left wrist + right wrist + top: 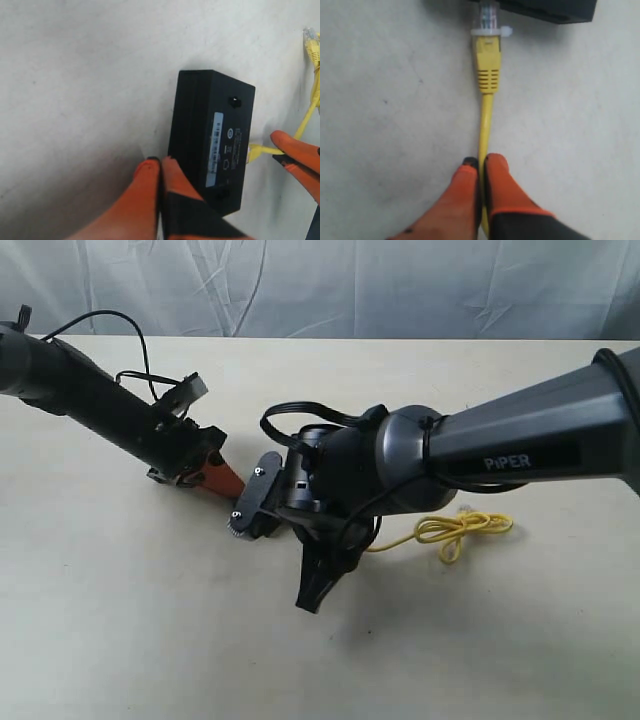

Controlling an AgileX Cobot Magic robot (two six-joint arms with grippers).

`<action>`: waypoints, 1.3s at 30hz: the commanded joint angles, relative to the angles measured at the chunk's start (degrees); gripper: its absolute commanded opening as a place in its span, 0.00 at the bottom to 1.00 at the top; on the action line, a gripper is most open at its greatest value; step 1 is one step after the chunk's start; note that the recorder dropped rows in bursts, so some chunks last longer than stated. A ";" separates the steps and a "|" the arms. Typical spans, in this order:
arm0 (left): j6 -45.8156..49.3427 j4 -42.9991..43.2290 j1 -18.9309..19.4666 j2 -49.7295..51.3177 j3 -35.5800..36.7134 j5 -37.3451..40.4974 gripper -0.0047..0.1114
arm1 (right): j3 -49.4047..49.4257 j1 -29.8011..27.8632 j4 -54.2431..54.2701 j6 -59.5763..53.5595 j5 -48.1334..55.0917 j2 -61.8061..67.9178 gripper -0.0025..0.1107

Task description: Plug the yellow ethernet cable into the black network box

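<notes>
The black network box (212, 135) lies flat with its pale label strip (216, 147) up. My left gripper (161, 161) is shut with nothing between its fingers, and its tips rest against one long side of the box. My right gripper (481, 161) is shut on the yellow ethernet cable (484, 125), a short way behind the yellow boot (488, 65). The clear plug (489, 15) meets the opposite side of the box (550, 7); how deep it sits I cannot tell. In the exterior view the right wrist hides the box and the plug.
The rest of the cable lies in a tied loop (465, 528) on the pale table (120, 620), under the right arm (520, 450). Its other plug (311, 42) lies loose. The left arm (90, 395) comes in from the back left. A grey cloth (330, 285) hangs behind.
</notes>
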 commanded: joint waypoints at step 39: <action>1.34 0.85 0.58 2.37 0.45 -0.49 0.04 | -0.24 -0.01 2.92 -3.79 -1.27 -0.54 0.02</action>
